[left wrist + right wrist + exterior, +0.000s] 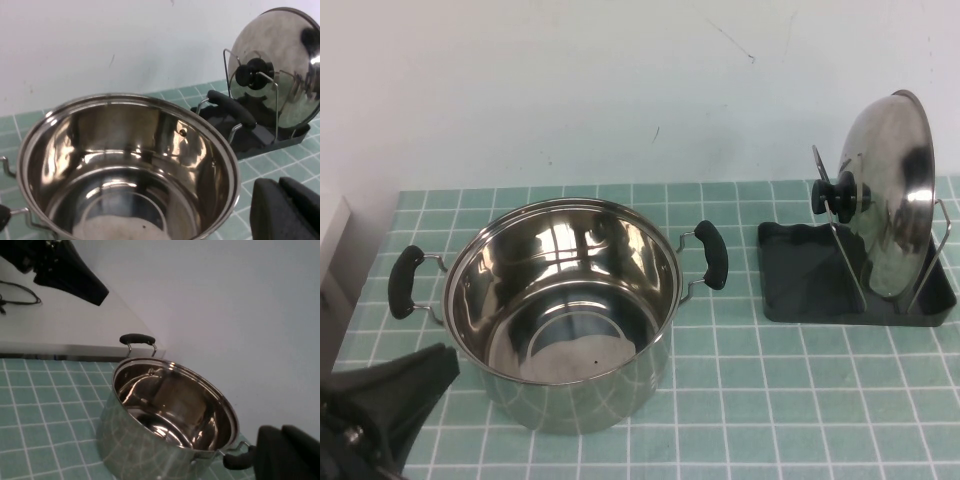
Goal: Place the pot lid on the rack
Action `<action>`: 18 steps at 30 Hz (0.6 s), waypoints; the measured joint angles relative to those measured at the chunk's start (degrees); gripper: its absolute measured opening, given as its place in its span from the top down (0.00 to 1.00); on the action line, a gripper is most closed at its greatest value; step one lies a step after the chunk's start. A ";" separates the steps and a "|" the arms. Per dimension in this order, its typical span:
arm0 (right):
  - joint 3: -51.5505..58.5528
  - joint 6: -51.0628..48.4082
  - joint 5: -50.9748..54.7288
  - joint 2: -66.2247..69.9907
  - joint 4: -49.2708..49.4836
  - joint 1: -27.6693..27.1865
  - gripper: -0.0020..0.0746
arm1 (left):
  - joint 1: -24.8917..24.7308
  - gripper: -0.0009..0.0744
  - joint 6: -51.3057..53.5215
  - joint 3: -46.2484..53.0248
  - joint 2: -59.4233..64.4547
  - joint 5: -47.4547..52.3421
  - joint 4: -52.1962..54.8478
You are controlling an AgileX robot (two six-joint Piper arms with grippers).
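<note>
One lid, and it's already parked: the pot lid [890, 190] stands on edge in the rack [850, 285], leaning on the wire loops with its black knob [835, 195] poking out toward the pot [565, 305]. Judging by that, the job looks done.

The left gripper [380, 410] is raised over the near left corner of the table, just beside the pot, holding nothing. Its fingers are fully closed. The right gripper [287, 452] only shows as a dark edge in its own wrist view, somewhere off past the pot, and it's fully closed too.

If the lid ever needs regrabbing, I'd go for the knob. Polished steel like that is probably slick and rigid, moderately light, and the thin rim gives little to pinch. Bumping it could tip it off the wires.
</note>
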 joint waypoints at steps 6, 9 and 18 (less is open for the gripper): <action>3.35 -4.01 11.36 -0.08 0.00 0.40 0.98 | 0.00 0.99 0.62 5.14 -2.29 -2.67 3.90; 7.10 -7.37 24.11 -0.08 0.13 0.48 0.98 | 0.00 0.99 1.07 6.44 -2.29 -4.29 5.09; 11.55 -6.75 62.32 -0.08 2.21 0.48 0.98 | 0.00 0.99 4.96 7.19 -2.29 -8.05 9.12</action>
